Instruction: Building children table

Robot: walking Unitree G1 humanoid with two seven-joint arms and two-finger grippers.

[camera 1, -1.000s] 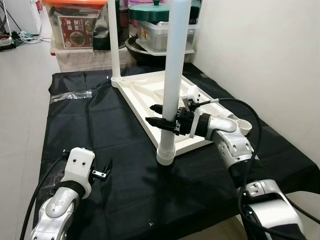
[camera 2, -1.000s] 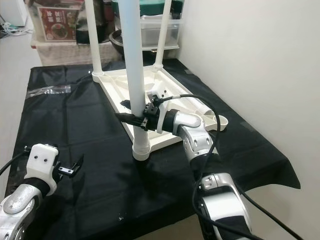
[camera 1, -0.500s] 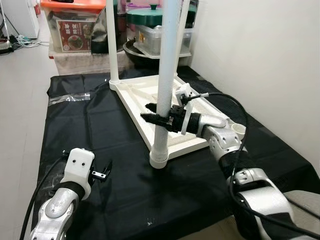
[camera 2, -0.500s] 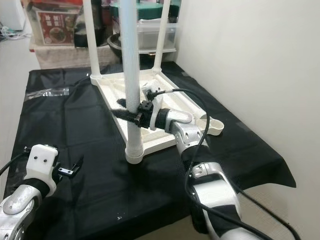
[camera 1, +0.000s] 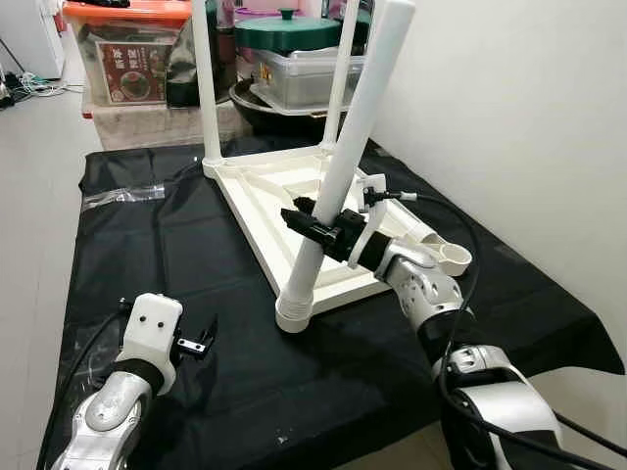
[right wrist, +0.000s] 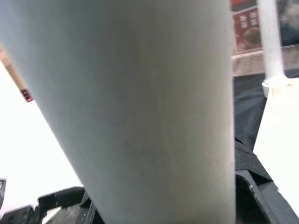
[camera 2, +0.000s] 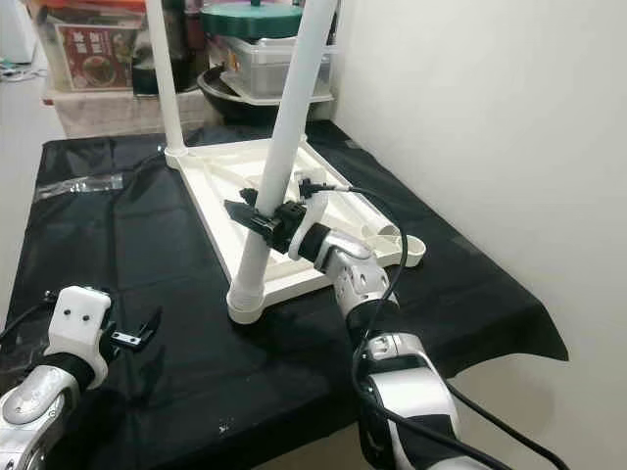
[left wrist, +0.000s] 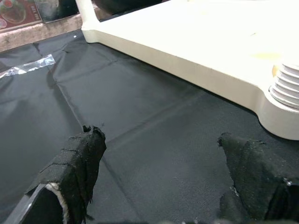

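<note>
Black cloth (camera 1: 196, 255) is covering the table in front of us, running up to a white wall (camera 1: 509, 108), and the overturned cream tabletop (camera 1: 265, 201) is lying flat on that cloth with its underside facing up. Behind the tabletop, storage bins (camera 1: 127, 54) and a green-lidded pot (camera 1: 284, 22) are standing on a pale stand. Two white legs are standing upright in the far corners of the tabletop: one (camera 1: 204, 88) at the corner nearer the bins, the other (camera 1: 338, 83) at the corner nearer the wall. At the near corner of the tabletop, a third white leg (camera 1: 338, 186) is leaning, its ribbed foot (camera 1: 294, 315) sitting at that corner and its upper end tilting toward the wall. We are gripping this leaning leg with our right tool (camera 1: 312, 221), the two black fingers clamped on either side of the tube roughly midway up; in the right wrist view the pale tube (right wrist: 140, 102) is pressing close against the camera. The remaining corner of the tabletop, on the wall side, has an open round socket with no leg in it. Our left tool (camera 1: 201, 339) is resting low over the cloth, well apart from the tabletop on the side away from the wall, its padded fingers (left wrist: 79, 158) spread apart and holding nothing. A strip of clear plastic (camera 1: 122, 194) is lying on the cloth beyond it.
</note>
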